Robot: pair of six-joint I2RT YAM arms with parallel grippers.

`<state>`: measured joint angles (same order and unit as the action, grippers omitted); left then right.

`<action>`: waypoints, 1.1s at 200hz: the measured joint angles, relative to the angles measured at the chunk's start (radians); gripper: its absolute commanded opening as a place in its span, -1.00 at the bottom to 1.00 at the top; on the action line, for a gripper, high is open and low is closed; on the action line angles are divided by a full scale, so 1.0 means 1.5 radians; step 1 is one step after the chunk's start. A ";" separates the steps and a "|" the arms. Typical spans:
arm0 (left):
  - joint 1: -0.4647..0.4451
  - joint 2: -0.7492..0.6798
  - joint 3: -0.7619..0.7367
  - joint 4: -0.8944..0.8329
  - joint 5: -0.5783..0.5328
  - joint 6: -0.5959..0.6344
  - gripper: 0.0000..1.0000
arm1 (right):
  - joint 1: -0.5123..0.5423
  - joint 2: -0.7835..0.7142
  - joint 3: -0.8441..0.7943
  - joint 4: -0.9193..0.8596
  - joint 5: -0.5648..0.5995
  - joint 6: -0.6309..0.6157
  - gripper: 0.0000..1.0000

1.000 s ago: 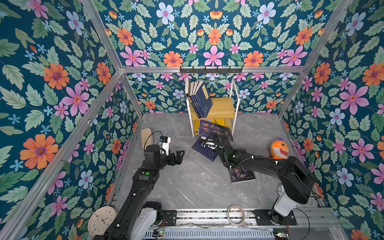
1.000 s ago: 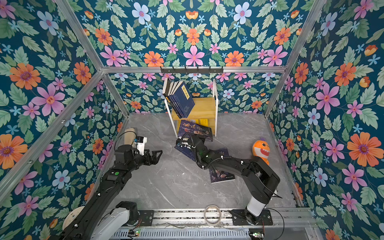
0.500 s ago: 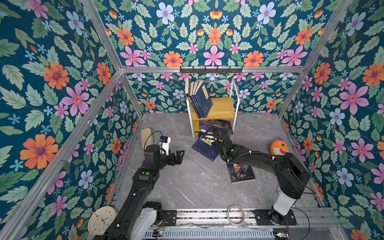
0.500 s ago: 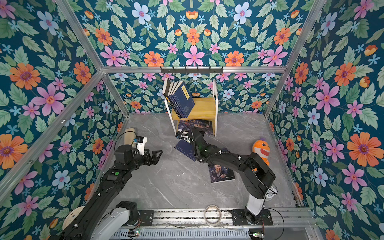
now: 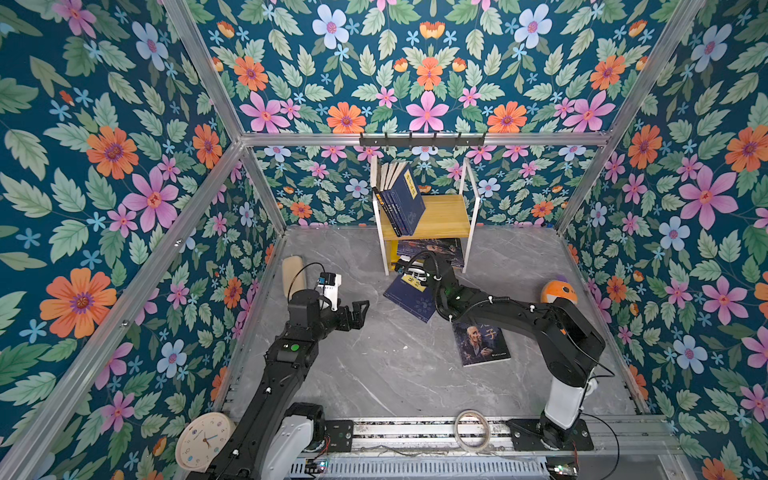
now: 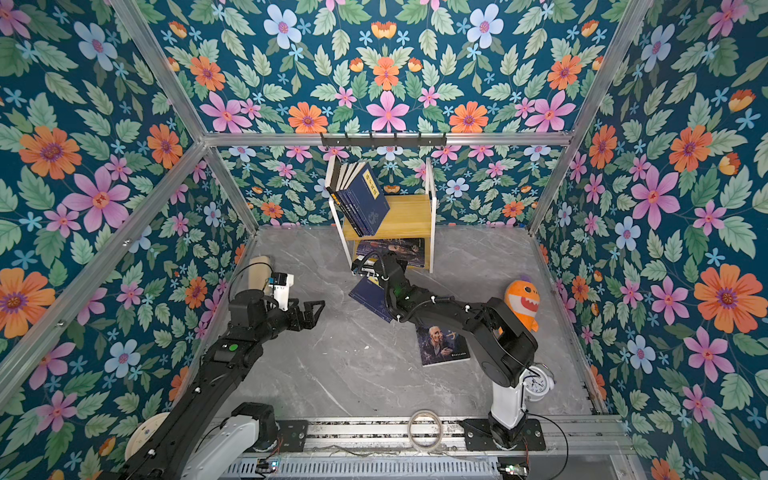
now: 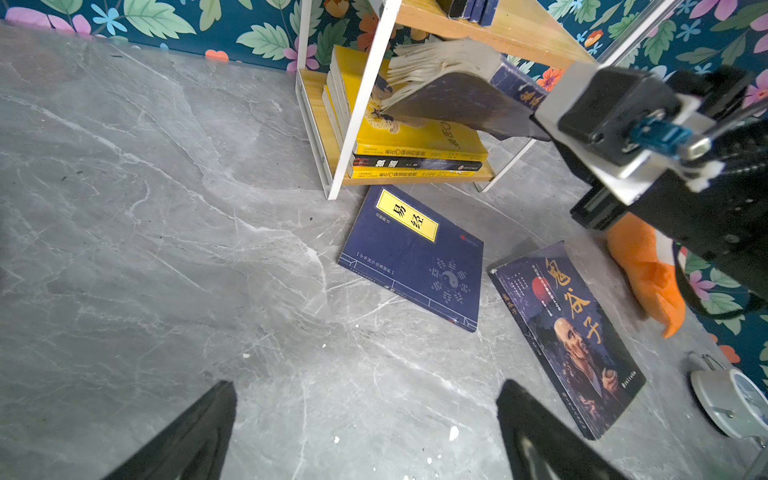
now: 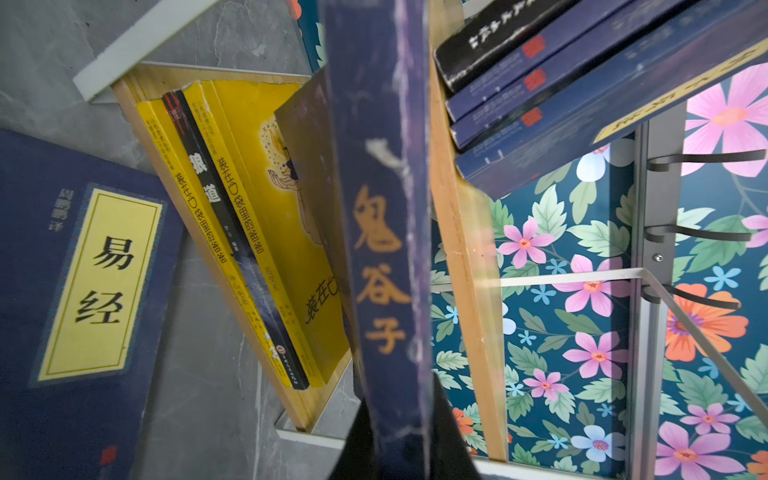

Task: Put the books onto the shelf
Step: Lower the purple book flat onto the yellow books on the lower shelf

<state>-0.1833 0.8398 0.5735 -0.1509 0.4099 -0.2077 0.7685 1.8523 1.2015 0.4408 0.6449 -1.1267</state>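
Now, in both top views the right end effector (image 5: 406, 264) reaches to the shelf (image 5: 440, 216), closed narrow on a dark book (image 5: 432, 249) at the lower tier. Navy books (image 5: 405, 203) lean on the upper board. A labelled book (image 6: 370, 299) and a portrait book (image 6: 440, 347) lie flat on the counter (image 6: 332, 374), apart from the shelf. The left end effector (image 5: 357, 313) hovers, spread wide, holding nothing. Left wrist view: the dark book (image 7: 457, 95) is tilted, pages fanned, above yellow books (image 7: 415, 137) stacked flat in the lower tier. Right wrist view: the dark book's spine (image 8: 382, 249) is clamped between the fingers (image 8: 455, 453).
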 measured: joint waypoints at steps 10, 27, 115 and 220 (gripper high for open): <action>0.000 0.000 0.000 0.000 0.000 0.000 0.99 | 0.000 0.006 -0.005 0.003 -0.002 0.006 -1.00; -0.002 0.000 0.000 0.000 -0.002 0.000 0.99 | 0.001 0.017 -0.017 0.002 -0.005 0.014 -1.00; -0.005 0.000 0.000 0.000 -0.007 0.001 0.99 | -0.016 0.052 0.001 -0.021 -0.037 0.038 -1.00; -0.005 0.012 0.005 -0.001 -0.012 0.005 0.99 | -0.058 0.132 0.113 -0.022 -0.091 0.018 -1.00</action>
<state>-0.1913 0.8577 0.5804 -0.1516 0.3912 -0.2008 0.6819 2.0502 1.3716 0.4080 0.5079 -1.0996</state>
